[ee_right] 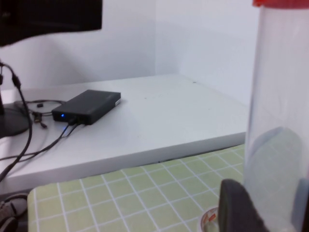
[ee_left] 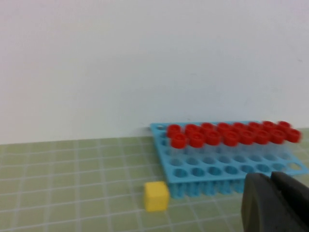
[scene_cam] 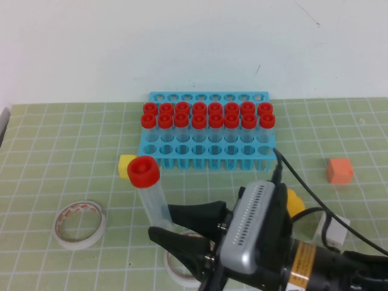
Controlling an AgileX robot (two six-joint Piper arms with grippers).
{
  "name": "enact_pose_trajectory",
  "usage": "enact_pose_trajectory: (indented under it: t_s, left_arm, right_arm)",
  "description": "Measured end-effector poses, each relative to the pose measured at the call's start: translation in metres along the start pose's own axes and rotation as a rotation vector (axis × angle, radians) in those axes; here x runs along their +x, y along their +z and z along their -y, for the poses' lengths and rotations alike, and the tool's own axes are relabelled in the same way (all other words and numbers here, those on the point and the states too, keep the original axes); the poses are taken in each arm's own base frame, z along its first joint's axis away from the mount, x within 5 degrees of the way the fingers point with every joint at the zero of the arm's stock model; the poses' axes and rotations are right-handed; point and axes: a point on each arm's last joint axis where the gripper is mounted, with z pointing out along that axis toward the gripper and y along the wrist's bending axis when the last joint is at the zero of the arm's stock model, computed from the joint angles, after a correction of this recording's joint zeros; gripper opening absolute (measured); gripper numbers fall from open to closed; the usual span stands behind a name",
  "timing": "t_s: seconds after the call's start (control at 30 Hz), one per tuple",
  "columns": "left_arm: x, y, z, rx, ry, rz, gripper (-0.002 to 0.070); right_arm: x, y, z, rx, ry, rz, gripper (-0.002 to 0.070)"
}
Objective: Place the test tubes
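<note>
Closest to the camera is my right arm, low at the near edge of the tabletop (scene_cam: 60, 151). My right pincer (scene_cam: 165, 223) reaches out to my left. Its two dark fingers (scene_cam: 188, 213) pinch the lower part of a clear test tube (scene_cam: 154, 200). The tube stands nearly upright, its red cap leaning slightly left and rising well above the fingers. In the right wrist view the tube fills one side, with one finger dark beside its base.

Directly below that pincer lies a tape roll (scene_cam: 176, 267), partly hidden by the fingers. A second tape roll (scene_cam: 79, 224) lies flat farther to my left, apart from everything else.

Beyond the tube stands the blue rack (scene_cam: 206, 156). Two rows of red capped tubes (scene_cam: 207, 115) fill its middle, and the front rows of holes are open. A yellow cube (scene_cam: 125, 165) sits just beside the rack's front left corner, and the held tube's cap overlaps it in the high view. An orange cube (scene_cam: 339, 171) rests well off to the right of the rack. A black cable (scene_cam: 303, 185) arches over my right arm.

My left pincer (ee_left: 271, 186) does not appear in the high view. Its own camera shows its fingers pressed together, empty, facing the rack and the yellow cube.
</note>
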Motion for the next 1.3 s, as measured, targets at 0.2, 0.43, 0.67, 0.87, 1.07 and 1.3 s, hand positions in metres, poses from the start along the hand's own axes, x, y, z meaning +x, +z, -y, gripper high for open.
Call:
enact_pose_trajectory:
  t_s: [0.2,0.43,0.67,0.87,1.07,1.3]
  left_arm:
    - [0.003,0.008,0.01,0.127,-0.029,-0.053,-0.0001]
    - [0.006,0.018,0.021,0.244,-0.007,-0.085,0.0025]
    - [-0.001,0.026,0.035,0.346,-0.012,-0.078,0.0359]
    - [-0.005,0.043,0.048,0.375,-0.052,-0.099,0.0475]
    - [0.003,0.061,0.061,0.395,-0.041,-0.156,0.0483]
    - [0.002,0.064,0.066,0.406,-0.045,-0.115,0.0296]
  right_arm:
    - [0.002,0.013,0.002,0.008,0.013,0.009,0.0233]
    - [0.011,0.023,0.004,0.009,0.019,-0.012,0.0233]
    - [0.019,0.025,0.005,0.009,0.044,-0.035,0.0233]
    - [0.024,0.026,0.0,-0.049,0.033,-0.055,0.0233]
    - [0.025,0.027,-0.002,-0.064,0.048,-0.057,0.0233]
    - [0.023,0.027,-0.002,-0.066,0.061,-0.034,0.0233]
